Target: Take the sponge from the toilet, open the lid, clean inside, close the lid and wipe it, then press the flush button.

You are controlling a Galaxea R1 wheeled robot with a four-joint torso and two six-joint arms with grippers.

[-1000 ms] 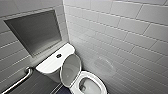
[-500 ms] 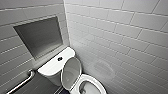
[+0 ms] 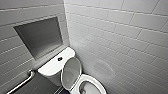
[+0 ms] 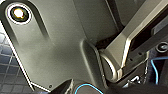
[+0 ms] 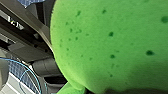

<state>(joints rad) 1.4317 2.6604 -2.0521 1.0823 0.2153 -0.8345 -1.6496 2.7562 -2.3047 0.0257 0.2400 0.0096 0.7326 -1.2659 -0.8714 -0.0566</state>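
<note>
The white toilet (image 3: 93,85) stands in the corner in the head view, its bowl open at the lower edge. The lid (image 3: 71,72) is raised and leans back against the tank (image 3: 51,67), greyish inner side facing out. The dark round flush button (image 3: 60,59) sits in the middle of the tank top. In the right wrist view the bright green sponge (image 5: 112,42) shows very large and close, with my right gripper shut on it. The left wrist view shows parts of the robot's own body above a dark tiled floor (image 4: 7,62).
White tiled walls close in on the right (image 3: 120,37) and behind the toilet. A grey recessed niche (image 3: 40,37) is set in the back wall. A metal grab bar (image 3: 22,82) runs along the wall at lower left, above dark floor (image 3: 42,87).
The whole head picture has slid down slightly, so the camera has moved a little. The toilet, the lid and the held sponge stay as they were.
</note>
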